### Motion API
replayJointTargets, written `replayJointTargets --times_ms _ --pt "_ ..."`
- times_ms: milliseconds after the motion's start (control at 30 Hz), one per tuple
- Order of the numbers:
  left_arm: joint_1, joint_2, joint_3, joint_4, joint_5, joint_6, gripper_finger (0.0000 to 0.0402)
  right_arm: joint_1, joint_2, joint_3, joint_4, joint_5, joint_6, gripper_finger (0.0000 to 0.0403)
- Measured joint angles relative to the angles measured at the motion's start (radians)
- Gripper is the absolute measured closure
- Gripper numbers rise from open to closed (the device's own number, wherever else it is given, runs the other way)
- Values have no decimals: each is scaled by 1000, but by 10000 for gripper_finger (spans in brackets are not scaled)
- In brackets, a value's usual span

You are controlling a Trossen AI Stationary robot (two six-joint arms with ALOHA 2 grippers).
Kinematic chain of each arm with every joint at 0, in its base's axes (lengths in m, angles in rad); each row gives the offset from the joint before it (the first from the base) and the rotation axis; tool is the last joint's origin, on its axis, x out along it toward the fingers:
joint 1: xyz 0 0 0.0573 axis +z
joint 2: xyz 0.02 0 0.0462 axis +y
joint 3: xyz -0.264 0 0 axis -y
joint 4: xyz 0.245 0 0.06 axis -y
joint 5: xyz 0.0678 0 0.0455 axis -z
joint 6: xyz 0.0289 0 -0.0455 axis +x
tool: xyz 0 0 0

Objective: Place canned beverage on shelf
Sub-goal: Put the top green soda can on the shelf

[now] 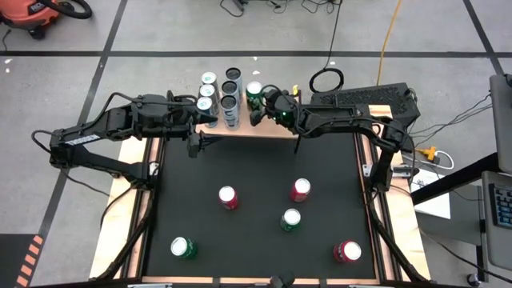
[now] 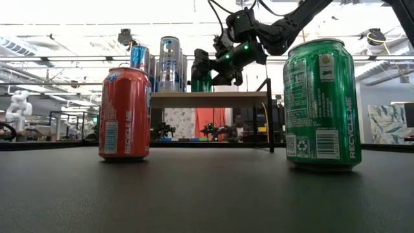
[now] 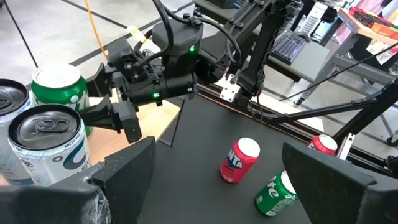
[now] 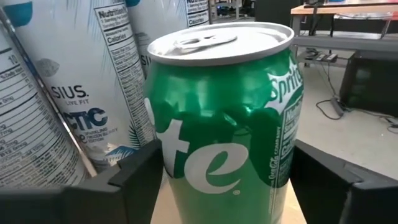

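A green can (image 4: 224, 130) stands upright on its base near the middle of the light-wood shelf (image 1: 240, 129), at the table's far edge. My right gripper (image 1: 258, 102) reaches in level from the right and is shut on this can. Several tall silver and blue cans (image 1: 220, 94) stand on the shelf to the left of it. My left gripper (image 3: 217, 180) hovers open by the shelf's left front with nothing between its fingers. My right gripper has the green can's side wall (image 4: 163, 155) between its two fingers, at about mid-height and below. The fingers (image 4: 124, 183) come in level from the table's right, one on each side. The can stands upright on the shelf board, and its wall shows small dents.
Loose cans stand on the black tabletop: red ones (image 1: 228, 197) (image 1: 300, 190) (image 1: 346, 251) and green ones (image 1: 291, 219) (image 1: 184, 247). In the low view a red can (image 2: 125, 113) and a green can (image 2: 321, 103) stand near the front edge.
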Motion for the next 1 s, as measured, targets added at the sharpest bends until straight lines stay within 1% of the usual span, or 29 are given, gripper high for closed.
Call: replayJointTargets --times_ms 67,133,400,633,800,1000 --pt "0 0 0 0 -2 0 49 -4 0 0 0 -8 -20 126" --pt "0 0 0 0 -2 0 49 -16 -1 0 -1 -43 -37 125" --pt "0 0 0 0 -2 -1 49 -91 -2 1 1 -284 -21 126" --pt "0 0 0 0 -2 -4 49 -152 -2 1 0 -473 -79 125" --pt "0 0 0 0 -2 -6 49 -187 -2 1 3 -566 -129 125" --pt "0 0 0 0 -2 -8 49 -220 -1 1 6 -629 -146 124"
